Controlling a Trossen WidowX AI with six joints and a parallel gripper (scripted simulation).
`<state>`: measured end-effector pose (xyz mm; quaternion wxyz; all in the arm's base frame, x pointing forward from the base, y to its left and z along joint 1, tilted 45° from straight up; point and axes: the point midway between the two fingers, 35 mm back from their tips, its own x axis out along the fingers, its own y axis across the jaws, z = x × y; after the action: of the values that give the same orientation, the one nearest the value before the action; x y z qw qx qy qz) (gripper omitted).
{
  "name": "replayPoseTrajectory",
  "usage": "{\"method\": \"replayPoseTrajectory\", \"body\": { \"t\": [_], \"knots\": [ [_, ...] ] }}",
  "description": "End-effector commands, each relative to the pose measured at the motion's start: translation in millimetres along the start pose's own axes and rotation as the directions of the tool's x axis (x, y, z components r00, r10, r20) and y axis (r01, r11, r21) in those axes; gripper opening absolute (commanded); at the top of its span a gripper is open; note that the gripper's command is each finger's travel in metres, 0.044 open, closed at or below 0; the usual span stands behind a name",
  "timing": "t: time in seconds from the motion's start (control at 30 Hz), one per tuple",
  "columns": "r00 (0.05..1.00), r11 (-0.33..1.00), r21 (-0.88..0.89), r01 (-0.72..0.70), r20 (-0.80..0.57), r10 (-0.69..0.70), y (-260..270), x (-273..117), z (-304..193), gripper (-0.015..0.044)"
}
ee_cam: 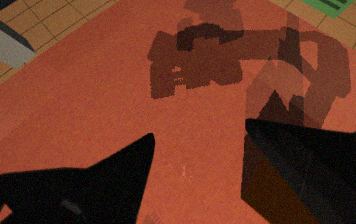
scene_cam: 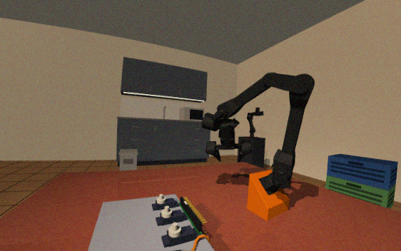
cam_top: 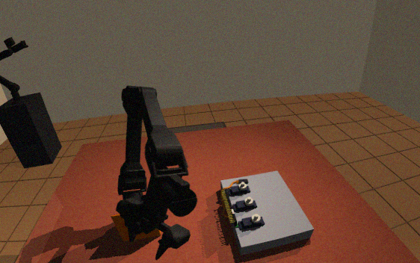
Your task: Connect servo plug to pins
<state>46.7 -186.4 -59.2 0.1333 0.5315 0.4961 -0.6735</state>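
The pale grey holder [cam_top: 276, 217] [scene_cam: 121, 224] lies on the red table, with several dark servos with white hubs on it. A row of yellowish pins [cam_top: 227, 205] [scene_cam: 195, 210] runs along its edge on the arm's side. An orange wire [cam_top: 232, 184] [scene_cam: 202, 237] curves at one end of that row. A small dark block [cam_top: 243, 181] lies by the wire's end; I cannot tell whether it is the plug. The coloured band and dot cannot be made out. My gripper [cam_top: 144, 248] [scene_cam: 230, 160] [ee_cam: 198, 130] is open and empty, above the table and well to the side of the holder.
An orange wedge-shaped block [cam_top: 119, 226] [scene_cam: 257, 200] stands at the arm's base. The red table [cam_top: 232, 149] [scene_cam: 89, 185] [ee_cam: 100, 115] bears the arm's shadow. Blue and green crates [scene_cam: 360, 178] stand at the right in the exterior view; a dark pedestal [cam_top: 30, 131] stands beyond the table.
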Motion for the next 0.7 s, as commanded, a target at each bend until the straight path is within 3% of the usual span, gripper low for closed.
{"method": "replayPoseTrajectory", "body": {
  "t": [0.0,0.33,0.67],
  "knots": [
    [1.000,1.000,-0.001,-0.002,0.001,0.002,0.3,-0.3,0.0,0.0374],
    [0.992,0.990,-0.098,-0.097,0.068,0.104,17.4,-16.3,-3.9,0.0115],
    [0.935,0.920,-0.299,-0.252,0.168,0.311,48.7,-53.1,-18.4,0.0115]
  ]
}}
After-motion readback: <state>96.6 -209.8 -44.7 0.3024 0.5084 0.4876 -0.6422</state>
